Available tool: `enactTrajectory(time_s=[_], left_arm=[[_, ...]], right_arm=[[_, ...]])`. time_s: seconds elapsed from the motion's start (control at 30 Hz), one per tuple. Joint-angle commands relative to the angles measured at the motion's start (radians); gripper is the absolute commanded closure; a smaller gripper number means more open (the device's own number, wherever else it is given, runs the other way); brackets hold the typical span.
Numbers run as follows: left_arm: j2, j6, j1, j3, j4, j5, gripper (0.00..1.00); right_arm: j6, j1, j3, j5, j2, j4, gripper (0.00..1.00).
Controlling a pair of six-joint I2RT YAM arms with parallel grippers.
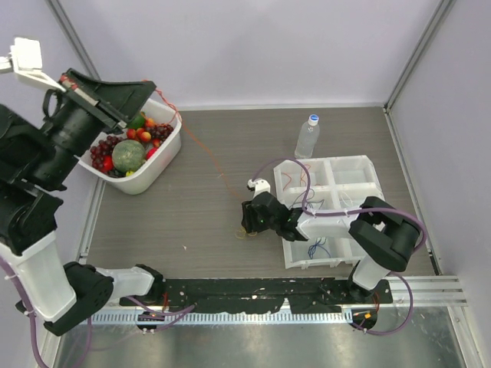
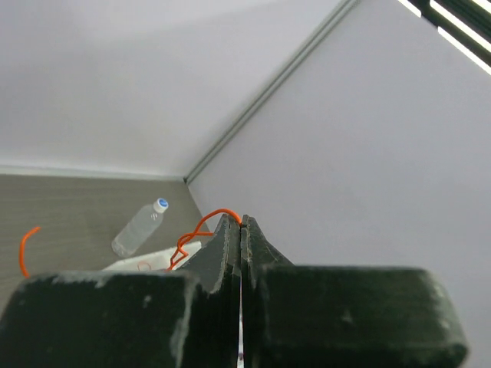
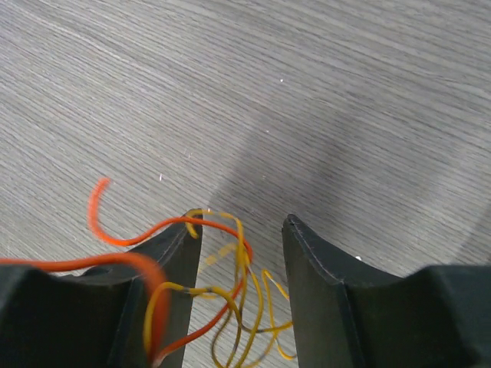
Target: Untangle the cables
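Observation:
My left gripper (image 1: 151, 87) is raised high at the far left, above the fruit basket. In the left wrist view its jaws (image 2: 242, 221) are shut on the end of a thin orange cable (image 2: 201, 225). That orange cable (image 1: 203, 149) hangs slack down across the table to a small tangle of yellow and orange wires (image 1: 245, 231). My right gripper (image 1: 247, 218) is low at the tangle. In the right wrist view it (image 3: 238, 222) is open, and the yellow and orange wires (image 3: 244, 295) lie between its fingers on the table.
A white basket (image 1: 170, 146) of toy fruit stands at the back left. A clear water bottle (image 1: 307, 136) stands upright behind a white compartment tray (image 1: 360, 165) at the right, which holds a red wire (image 1: 287, 181) and a blue wire (image 1: 316, 247).

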Motion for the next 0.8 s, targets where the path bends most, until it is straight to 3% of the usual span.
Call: enactTrajectory(time_s=[0.0, 0.23, 0.43, 0.77], left_arm=[[-0.042, 0.068, 0.003, 0.006, 0.102, -0.131, 1.00], [-0.052, 0.142, 0.006, 0.042, 0.133, -0.223, 1.00], [-0.057, 0.306, 0.003, 0.115, 0.151, -0.360, 1.00], [-0.063, 0.417, 0.003, 0.104, 0.188, -0.424, 1.00]], right_arm=[[-0.016, -0.003, -0.027, 0.014, -0.056, 0.061, 0.47], [-0.026, -0.003, -0.053, 0.037, -0.067, 0.074, 0.43], [-0.026, -0.001, -0.076, 0.034, -0.076, 0.080, 0.41], [-0.039, -0.003, -0.059, 0.031, -0.058, 0.058, 0.41]])
